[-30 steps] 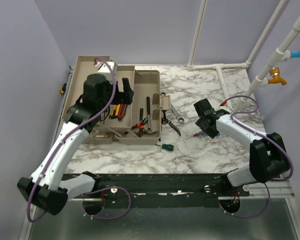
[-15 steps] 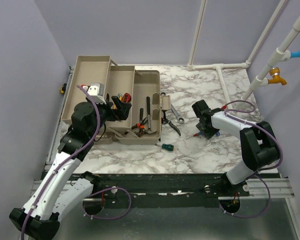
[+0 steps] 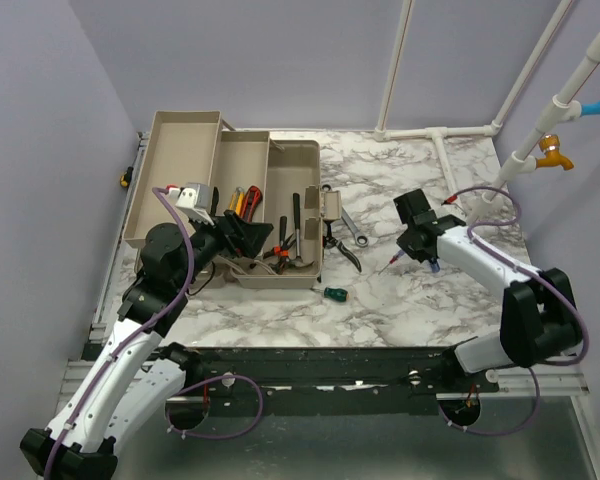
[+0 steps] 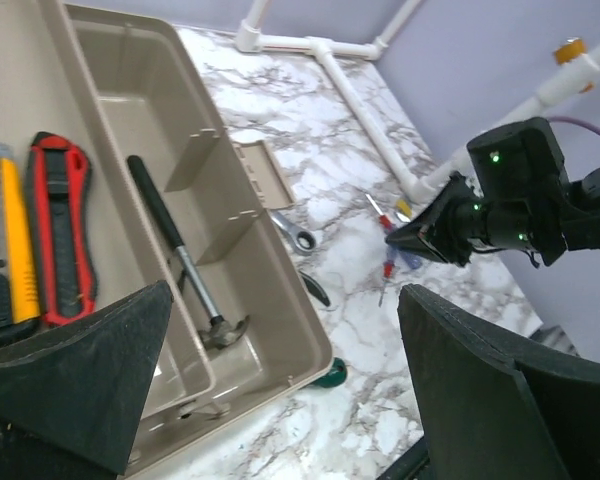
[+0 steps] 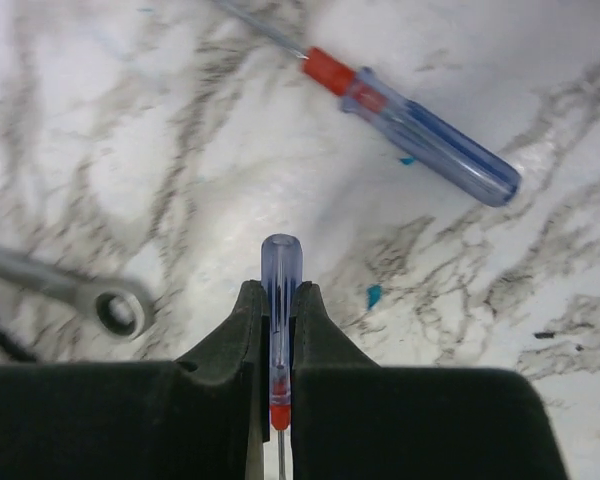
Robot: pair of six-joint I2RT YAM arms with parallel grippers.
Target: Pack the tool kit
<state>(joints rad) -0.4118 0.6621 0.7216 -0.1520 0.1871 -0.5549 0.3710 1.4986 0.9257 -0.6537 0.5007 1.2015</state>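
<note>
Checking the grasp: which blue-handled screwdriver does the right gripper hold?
The thin screwdriver, pinched in the right gripper; the darker-blue screwdriver lies free on the marble.

Fingers (image 5: 220,350) hide much of the clear screwdriver (image 5: 281,275).

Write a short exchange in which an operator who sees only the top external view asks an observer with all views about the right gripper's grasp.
Operator: Is the right gripper holding anything?
Observer: Yes. The right wrist view shows it shut on a clear-handled screwdriver, handle end poking out in front.
Operator: Any other screwdriver nearby?
Observer: One blue-handled screwdriver lies free on the table just ahead, apart from the gripper.
</note>
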